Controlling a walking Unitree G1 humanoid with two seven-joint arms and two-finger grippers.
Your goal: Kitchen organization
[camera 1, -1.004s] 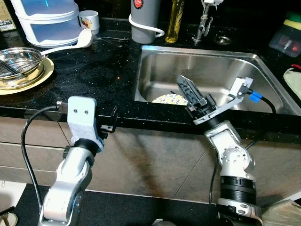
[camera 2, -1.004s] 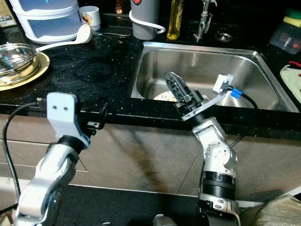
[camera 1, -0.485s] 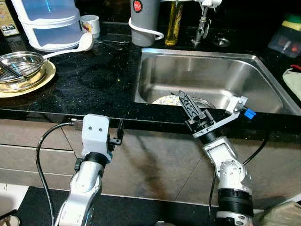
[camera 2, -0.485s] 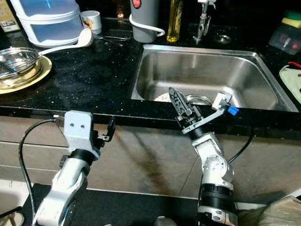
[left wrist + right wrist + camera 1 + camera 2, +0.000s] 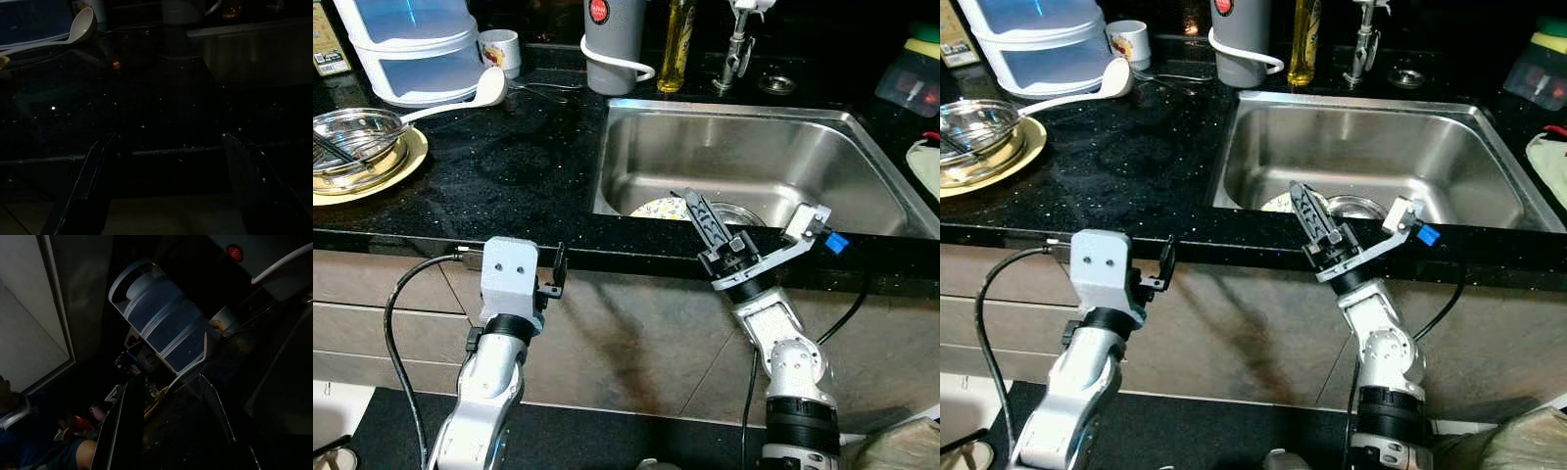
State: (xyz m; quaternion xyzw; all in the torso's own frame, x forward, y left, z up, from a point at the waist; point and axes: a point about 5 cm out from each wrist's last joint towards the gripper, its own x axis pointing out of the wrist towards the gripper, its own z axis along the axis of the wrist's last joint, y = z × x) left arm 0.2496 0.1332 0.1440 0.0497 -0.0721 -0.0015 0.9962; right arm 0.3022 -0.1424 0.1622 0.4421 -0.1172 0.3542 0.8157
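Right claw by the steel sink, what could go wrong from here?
1. The right claw hangs at the front rim of the stainless steel sink, over the patterned plate inside; pushing forward might knock the rim or chip the plate.
2. The left claw sits level with the black speckled countertop edge, so raising it could hit that edge.

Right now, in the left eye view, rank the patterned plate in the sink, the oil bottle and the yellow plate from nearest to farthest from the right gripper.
1. Patterned plate, in the sink just beyond the right gripper.
2. Oil bottle, at the back of the counter behind the sink.
3. Yellow plate, far across on the counter's left, under a steel bowl.
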